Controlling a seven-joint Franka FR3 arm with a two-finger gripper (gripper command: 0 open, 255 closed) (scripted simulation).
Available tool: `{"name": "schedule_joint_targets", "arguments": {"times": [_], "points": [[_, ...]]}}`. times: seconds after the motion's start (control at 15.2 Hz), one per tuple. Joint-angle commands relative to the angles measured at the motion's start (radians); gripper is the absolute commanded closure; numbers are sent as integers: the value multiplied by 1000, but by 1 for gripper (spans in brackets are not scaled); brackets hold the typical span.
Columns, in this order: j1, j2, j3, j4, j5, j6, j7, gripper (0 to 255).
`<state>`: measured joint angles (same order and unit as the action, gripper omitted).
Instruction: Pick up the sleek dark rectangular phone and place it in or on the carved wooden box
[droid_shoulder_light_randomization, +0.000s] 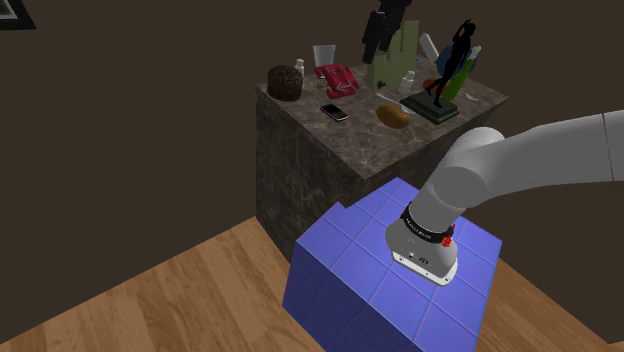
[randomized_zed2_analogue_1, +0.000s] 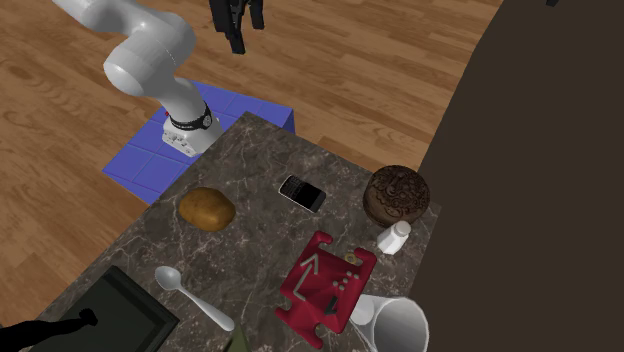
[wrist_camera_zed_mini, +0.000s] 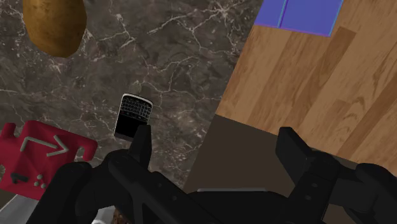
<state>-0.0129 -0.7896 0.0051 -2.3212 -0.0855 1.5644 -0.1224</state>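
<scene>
we see the gripper spread wide and empty over the marble counter; the phone lies flat between a potato and the round carved box, red board and white bottle nearby.

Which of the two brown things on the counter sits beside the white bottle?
The dark round box, right next to the bottle. The lighter potato lies apart, on the other side of the phone.

No readable text; just an arrow on the red board.
</scene>
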Motion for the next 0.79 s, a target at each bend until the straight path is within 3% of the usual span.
{"name": "schedule_joint_targets", "arguments": {"times": [0.0,0.73], "points": [[0,0,0,0,0,0,0,0],[-46,269,-139,-74,-8,320,-65,0]]}}
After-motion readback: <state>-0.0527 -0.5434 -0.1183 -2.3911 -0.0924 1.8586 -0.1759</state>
